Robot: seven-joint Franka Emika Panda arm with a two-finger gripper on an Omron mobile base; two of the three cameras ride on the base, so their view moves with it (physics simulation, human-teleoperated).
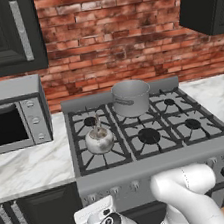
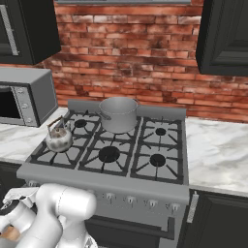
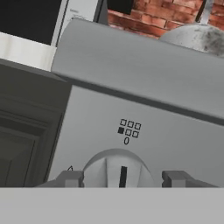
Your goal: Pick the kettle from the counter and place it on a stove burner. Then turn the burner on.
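The small silver kettle (image 1: 99, 140) (image 2: 59, 138) stands upright on the stove's front-left burner grate (image 1: 92, 160), hiding the burner cap. Its rounded body (image 3: 194, 37) shows above the stove's front edge in the hand view. My gripper (image 3: 122, 178) is low at the stove's front panel, open, one fingertip (image 3: 71, 178) on each side of a round grey knob (image 3: 114, 168), with small gaps to it. The knob's black line points up at a "0" mark (image 3: 126, 141). My hand (image 1: 96, 216) sits below the panel's left end.
A larger grey pot (image 1: 131, 97) (image 2: 118, 114) sits on the back middle of the stove. A microwave (image 1: 14, 120) (image 2: 24, 97) stands on the marble counter (image 1: 31, 168) at left. More counter (image 2: 218, 155) lies to the right. Further knobs (image 2: 130, 199) line the panel.
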